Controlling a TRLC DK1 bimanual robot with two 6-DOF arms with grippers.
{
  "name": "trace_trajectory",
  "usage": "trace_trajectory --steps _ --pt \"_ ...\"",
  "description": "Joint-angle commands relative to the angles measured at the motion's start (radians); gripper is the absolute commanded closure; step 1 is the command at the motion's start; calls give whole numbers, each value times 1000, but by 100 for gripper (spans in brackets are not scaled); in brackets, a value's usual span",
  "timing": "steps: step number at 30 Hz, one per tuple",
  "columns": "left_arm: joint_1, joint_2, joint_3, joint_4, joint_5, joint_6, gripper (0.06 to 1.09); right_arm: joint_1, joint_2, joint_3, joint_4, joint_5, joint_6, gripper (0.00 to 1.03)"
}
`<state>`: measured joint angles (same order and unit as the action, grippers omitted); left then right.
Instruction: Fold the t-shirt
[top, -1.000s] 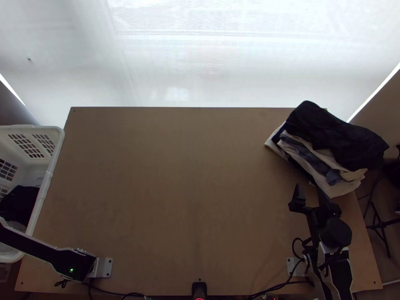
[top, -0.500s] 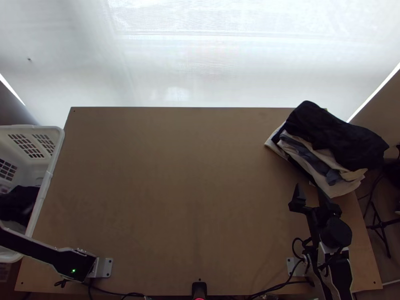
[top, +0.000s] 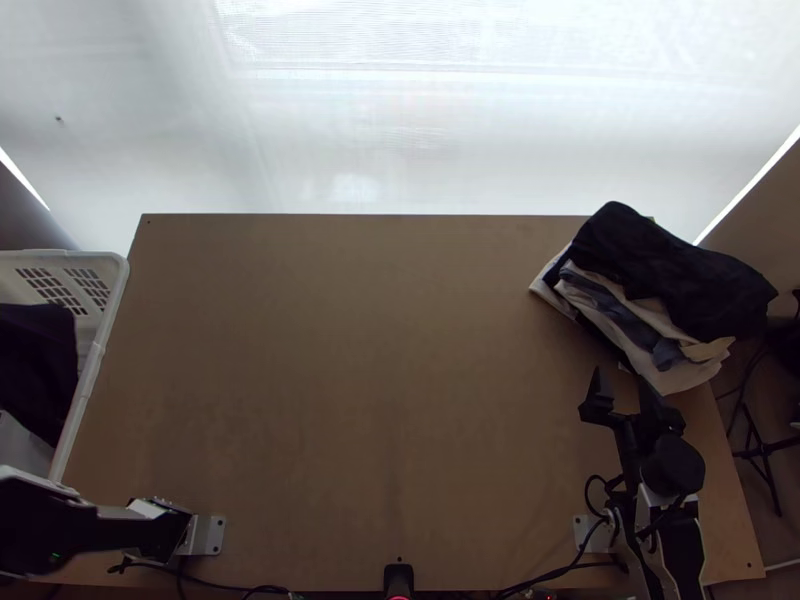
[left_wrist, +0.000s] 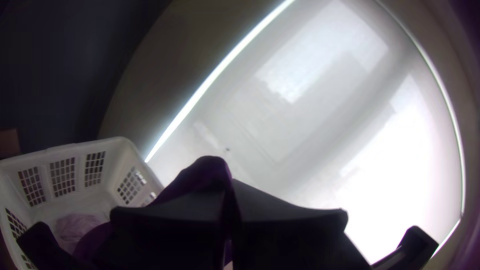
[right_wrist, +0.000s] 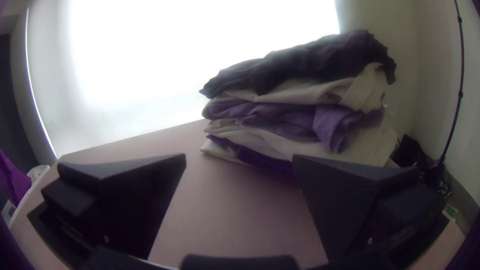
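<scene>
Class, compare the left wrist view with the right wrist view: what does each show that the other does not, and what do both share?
Left wrist view: the left gripper's flat black fingers shut on dark cloth; pale crumpled cloth inside the basket.

Right wrist view: the right gripper, open; a stack of dark, white and purple folded clothes; the wooden table; a thin black pole.

Both: the white plastic basket, the dark cloth, the bright white backdrop.
</scene>
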<state>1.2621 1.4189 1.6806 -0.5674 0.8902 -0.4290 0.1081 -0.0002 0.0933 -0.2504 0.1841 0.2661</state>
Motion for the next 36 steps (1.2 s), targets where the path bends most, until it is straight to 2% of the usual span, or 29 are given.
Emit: trace_trajectory --steps 1,5,7,10,13,14,15,17,18,20,21,25,31,36 --pt "-40 -304 -55 -35 194 -155 105 -18 0 0 0 0 1 4" --pt "-72 -368 -45 29 293 -344 105 -35 0 0 0 0 1 4" --pt "-89 -410 -52 112 332 -464 105 -39 0 0 0 0 1 4" --pt "-152 -489 -117 297 335 -620 105 -42 0 0 0 0 1 4" --pt "-224 -584 -236 357 323 -639 105 -45 0 0 0 0 1 4" --pt "-287 -607 -279 363 296 -629 105 -45 0 0 0 0 2 4" --pt "-386 -620 -326 371 231 -619 105 -47 0 0 0 0 2 4" --pt "-661 -620 -406 363 49 -562 105 -45 0 0 0 0 4 4" --pt "-800 -621 -440 327 -48 -487 105 -44 -1 0 0 0 9 4" --pt "-963 -623 -492 215 -174 -318 105 -42 -1 0 0 0 10 4" --pt "-1015 -624 -529 201 -217 -289 105 -42 -1 0 0 0 10 4" --pt "-1187 -627 -680 221 -353 -221 105 -45 -1 0 0 0 10 4" --pt "-1495 -552 -779 291 -579 -200 105 -45 -1 0 0 0 10 4" --pt "-1681 -448 -783 382 -662 -194 105 -47 -1 0 0 0 10 4"
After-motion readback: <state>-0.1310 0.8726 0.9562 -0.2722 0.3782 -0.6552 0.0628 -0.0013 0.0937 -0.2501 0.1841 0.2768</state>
